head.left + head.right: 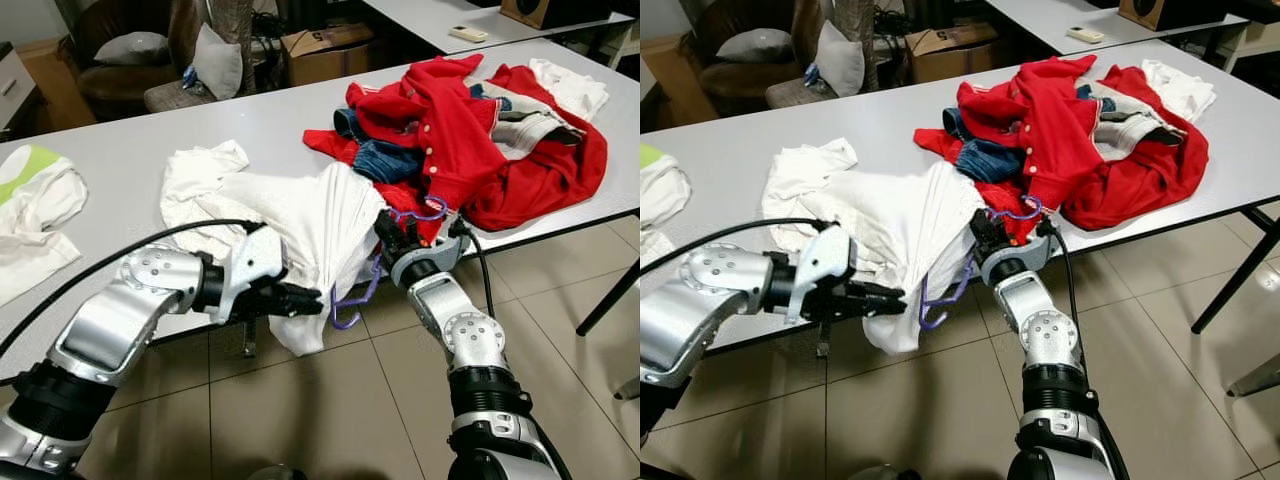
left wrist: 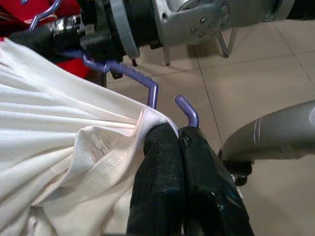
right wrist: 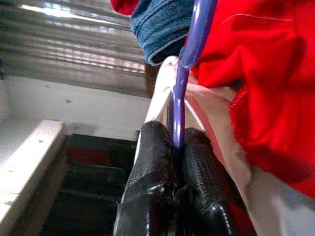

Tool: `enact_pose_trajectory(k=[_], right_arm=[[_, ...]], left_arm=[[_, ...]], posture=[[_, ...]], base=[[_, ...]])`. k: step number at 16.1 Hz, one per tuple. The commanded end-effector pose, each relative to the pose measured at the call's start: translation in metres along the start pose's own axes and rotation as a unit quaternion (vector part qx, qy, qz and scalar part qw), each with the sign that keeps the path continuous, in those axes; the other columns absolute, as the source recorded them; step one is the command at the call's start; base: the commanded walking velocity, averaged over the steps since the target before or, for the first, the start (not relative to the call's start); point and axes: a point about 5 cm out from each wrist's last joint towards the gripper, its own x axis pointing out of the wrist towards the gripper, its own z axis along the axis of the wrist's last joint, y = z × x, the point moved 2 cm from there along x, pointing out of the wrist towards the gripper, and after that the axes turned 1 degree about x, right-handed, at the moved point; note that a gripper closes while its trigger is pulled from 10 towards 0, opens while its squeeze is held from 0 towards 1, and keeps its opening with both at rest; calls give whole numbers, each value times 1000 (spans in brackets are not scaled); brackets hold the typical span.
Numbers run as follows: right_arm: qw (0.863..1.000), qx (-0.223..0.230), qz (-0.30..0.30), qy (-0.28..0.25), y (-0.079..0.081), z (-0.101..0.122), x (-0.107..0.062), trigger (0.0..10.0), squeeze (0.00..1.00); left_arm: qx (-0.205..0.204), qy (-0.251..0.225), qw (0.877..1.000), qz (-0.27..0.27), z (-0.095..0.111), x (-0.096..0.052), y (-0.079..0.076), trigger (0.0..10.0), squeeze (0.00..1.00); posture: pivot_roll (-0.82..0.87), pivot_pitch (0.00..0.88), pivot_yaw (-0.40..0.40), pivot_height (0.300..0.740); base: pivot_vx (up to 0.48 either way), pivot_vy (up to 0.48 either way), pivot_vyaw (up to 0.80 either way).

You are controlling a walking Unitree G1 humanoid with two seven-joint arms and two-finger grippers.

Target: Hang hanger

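Left gripper (image 1: 308,299), black ribbed fingers (image 2: 162,182) pressed together, pinching a gathered fold of the white shirt (image 1: 315,225) at the table edge. Soft cotton, stitched hem bunched just ahead of the fingertips, loose cloth drooping below them toward the tiled floor (image 1: 330,410).

Right gripper (image 1: 392,232) clamped on the purple hanger (image 1: 352,305), thin plastic rod wedged between its closed pads. Hanger threaded inside the shirt, long axis slanting from the right jaws down toward the left ones, bent end poking out right beside the left fingertips. Hook curling up past the right jaws against the red garment (image 1: 450,130) and blue denim (image 1: 385,160), heaped on the grey table (image 1: 130,130).
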Motion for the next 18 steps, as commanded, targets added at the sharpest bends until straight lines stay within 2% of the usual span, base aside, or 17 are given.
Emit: enact_pose_trajectory(k=[1, 3, 5, 7, 10, 12, 13, 14, 15, 16, 18], right_arm=[[989, 96, 95, 53, 66, -63, 24, 10000, 0], [985, 123, 108, 59, 72, -64, 26, 10000, 0], [985, 120, 109, 61, 73, -64, 27, 10000, 0], [990, 93, 92, 58, 69, -65, 31, 10000, 0], [990, 84, 89, 65, 70, -69, 34, 10000, 0], [991, 53, 86, 83, 69, -77, 34, 10000, 0], [992, 20, 83, 97, 66, -82, 33, 10000, 0], [992, 3, 79, 102, 64, -85, 33, 10000, 0], [992, 10, 77, 101, 64, -85, 33, 10000, 0], [990, 55, 90, 89, 70, -76, 34, 10000, 0], [989, 74, 98, 79, 73, -68, 34, 10000, 0]], left_arm=[[7, 11, 1000, 0, 0, -1, 2, 0, 0], [7, 13, 1000, 4, 1, 2, 3, 0, 0], [1, 7, 1000, 3, 4, 3, 3, 0, 0], [-23, -69, 997, -13, 28, 11, -2, 0, 0], [-46, -121, 991, -27, 42, 24, -9, 0, 0], [-42, -137, 989, 19, 49, 23, 5, 0, 0], [-47, -149, 987, 41, 56, 16, 16, 0, 0], [-57, -163, 984, 45, 63, 12, 20, 0, 0], [-61, -167, 983, 40, 65, 10, 19, 0, 0], [-52, -118, 989, 67, 49, 5, 27, 0, 0], [-40, -68, 992, 100, 29, -5, 36, 0, 0]], posture=[[22, 0, 139, 740], [24, 0, 140, 740], [25, 0, 136, 740], [30, 0, 131, 740], [42, 0, 115, 740], [46, 0, 103, 740], [46, 0, 103, 740], [46, 0, 103, 740], [46, 0, 103, 740], [37, 0, 105, 740], [27, 0, 108, 740]], base=[[0, 0, 0], [0, 0, 0], [0, 0, 0], [0, 0, 0], [0, 0, 0], [0, 0, 0], [0, 0, 0], [0, 0, 0], [0, 0, 0], [0, 0, 0], [0, 0, 0]])
